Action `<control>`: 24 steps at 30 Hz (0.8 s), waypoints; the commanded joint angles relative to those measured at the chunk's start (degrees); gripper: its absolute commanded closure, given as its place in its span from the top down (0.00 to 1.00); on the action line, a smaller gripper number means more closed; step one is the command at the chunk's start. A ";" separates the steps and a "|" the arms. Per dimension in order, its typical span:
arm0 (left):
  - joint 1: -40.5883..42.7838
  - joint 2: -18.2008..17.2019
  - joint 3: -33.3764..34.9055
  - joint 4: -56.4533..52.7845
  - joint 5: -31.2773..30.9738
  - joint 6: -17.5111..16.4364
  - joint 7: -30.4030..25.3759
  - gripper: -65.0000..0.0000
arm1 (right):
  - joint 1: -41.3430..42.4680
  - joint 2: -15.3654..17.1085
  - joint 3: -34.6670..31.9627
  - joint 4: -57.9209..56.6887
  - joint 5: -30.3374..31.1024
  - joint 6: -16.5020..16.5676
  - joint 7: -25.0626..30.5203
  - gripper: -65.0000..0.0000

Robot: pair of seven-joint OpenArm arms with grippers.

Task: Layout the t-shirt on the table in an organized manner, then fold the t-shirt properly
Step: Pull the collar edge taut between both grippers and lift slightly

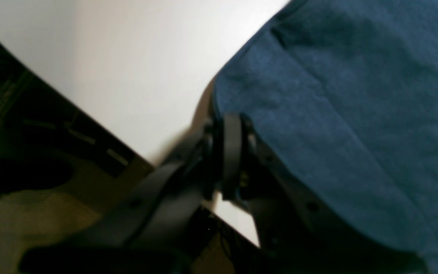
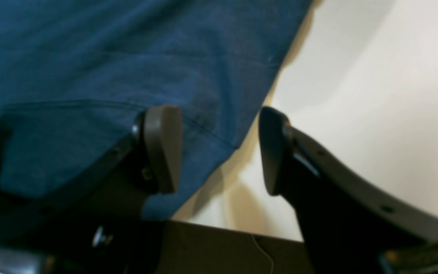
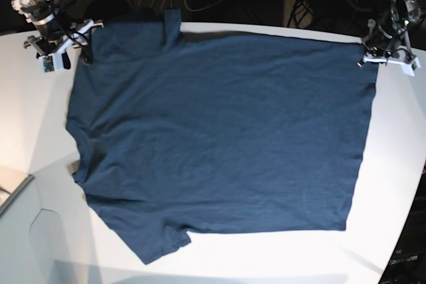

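T-shirt spread flat on the table, one arm at each far corner.

Left wrist view: the left gripper [image 1: 229, 125] is pinched together on the hem edge of the t-shirt [image 1: 348, 114], at the rim of the table [image 1: 127, 68]. Right wrist view: the right gripper [image 2: 219, 150] stands apart, one finger [image 2: 162, 148] over the cloth, the other over bare tabletop. Base view: the navy shirt covers most of the white table, both grippers at its far corners.

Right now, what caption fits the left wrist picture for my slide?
The left tool pinches shut on the navy t-shirt at the white table edge.
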 commanded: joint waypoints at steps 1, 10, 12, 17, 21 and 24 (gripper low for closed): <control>0.61 0.18 0.19 -0.38 -0.07 -0.08 3.40 0.00 | -0.26 0.33 0.20 0.99 0.99 0.23 1.09 0.50; 0.61 -0.09 0.19 -0.11 -0.07 -0.08 3.40 0.00 | -0.08 0.33 0.12 0.63 0.99 0.23 -4.10 0.59; 0.61 -0.09 0.19 -0.03 -0.07 -0.08 3.40 0.00 | -0.08 0.42 -0.06 0.63 0.99 0.23 -6.47 0.60; 0.61 -0.26 0.19 0.15 -0.07 -0.08 3.40 0.00 | -1.22 -1.34 -0.06 0.72 0.99 0.23 -7.44 0.60; 0.52 -0.26 0.19 0.15 -0.07 -0.08 3.40 0.00 | -1.58 -1.87 -0.15 0.63 0.99 0.23 -7.44 0.60; 0.52 -0.26 0.19 0.24 -0.07 -0.08 3.31 0.00 | -2.10 -2.84 -0.15 0.02 0.99 0.23 -7.44 0.60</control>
